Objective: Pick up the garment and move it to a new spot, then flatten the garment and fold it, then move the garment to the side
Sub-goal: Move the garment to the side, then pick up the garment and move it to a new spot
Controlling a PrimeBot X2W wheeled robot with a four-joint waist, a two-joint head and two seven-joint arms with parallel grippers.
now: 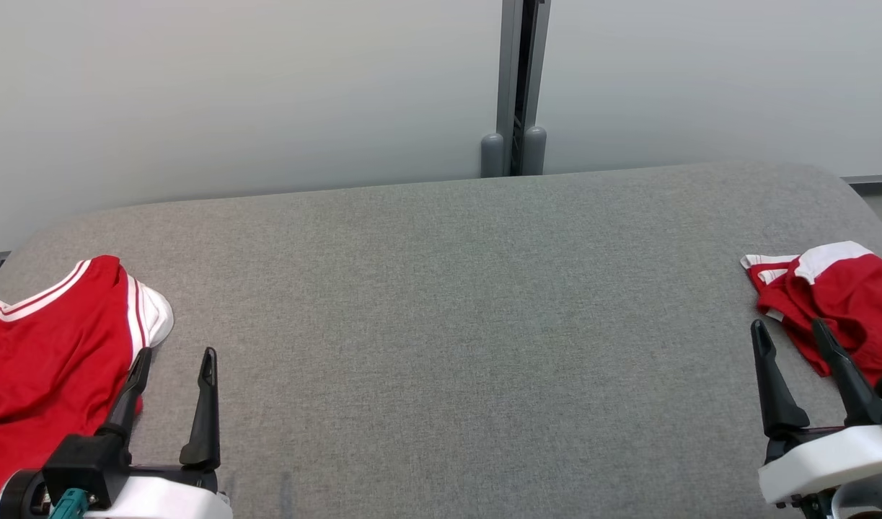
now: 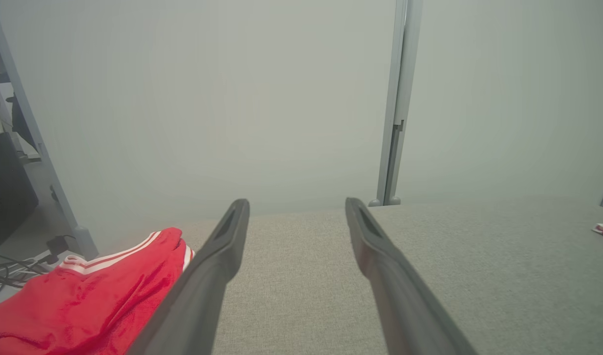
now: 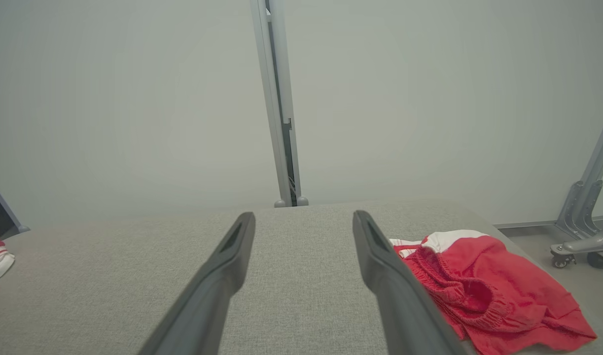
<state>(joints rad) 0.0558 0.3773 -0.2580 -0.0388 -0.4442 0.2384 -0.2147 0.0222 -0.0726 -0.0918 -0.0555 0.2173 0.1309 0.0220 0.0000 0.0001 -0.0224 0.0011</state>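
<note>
With left tool and right tool wide open and empty, we risked grabbing the wrong garment: jersey at nine o'clock, shorts at three.

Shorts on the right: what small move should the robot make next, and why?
Probably shift the right gripper rightward and down onto the crumpled shorts: it stands open and empty, with the cloth lying beside it, not yet gripped.
</note>
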